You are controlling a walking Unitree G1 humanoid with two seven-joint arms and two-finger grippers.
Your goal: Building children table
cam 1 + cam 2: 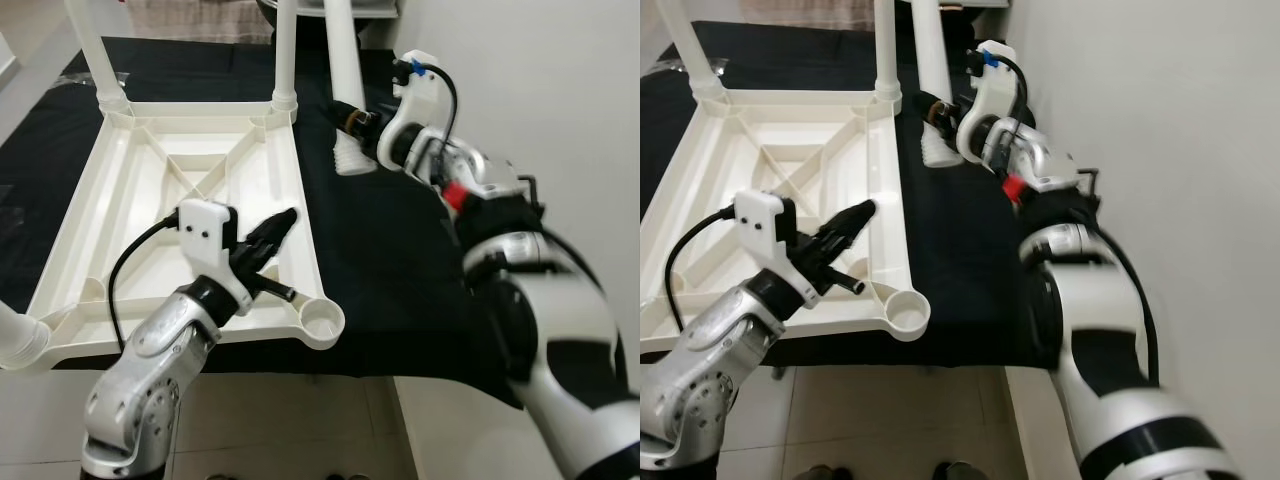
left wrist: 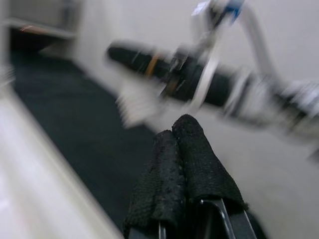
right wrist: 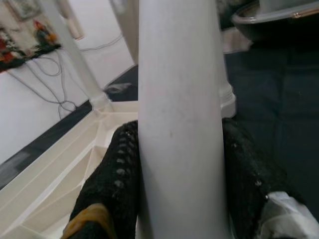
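Note:
A white plastic table top (image 1: pixel 120 190) lies upside down on a black cloth (image 1: pixel 400 260). Two white legs (image 1: pixel 285 50) (image 1: pixel 95 50) stand in its far corners, and a third leg (image 1: pixel 15 340) sits at the near left corner. The near right socket (image 1: pixel 322 321) holds nothing. My right gripper (image 1: pixel 352 118) is shut on a fourth white leg (image 3: pixel 179 124), held above the cloth just right of the table's far right corner, its threaded end (image 1: pixel 352 158) pointing down. My left gripper (image 1: pixel 287 217) is shut with nothing in it, hovering over the table's right rim.
A white wall (image 1: pixel 540 80) runs close along the right side. Tiled floor (image 1: pixel 300 420) lies in front of the cloth's near edge. A dark basin (image 3: pixel 279 15) sits at the back, behind the held leg.

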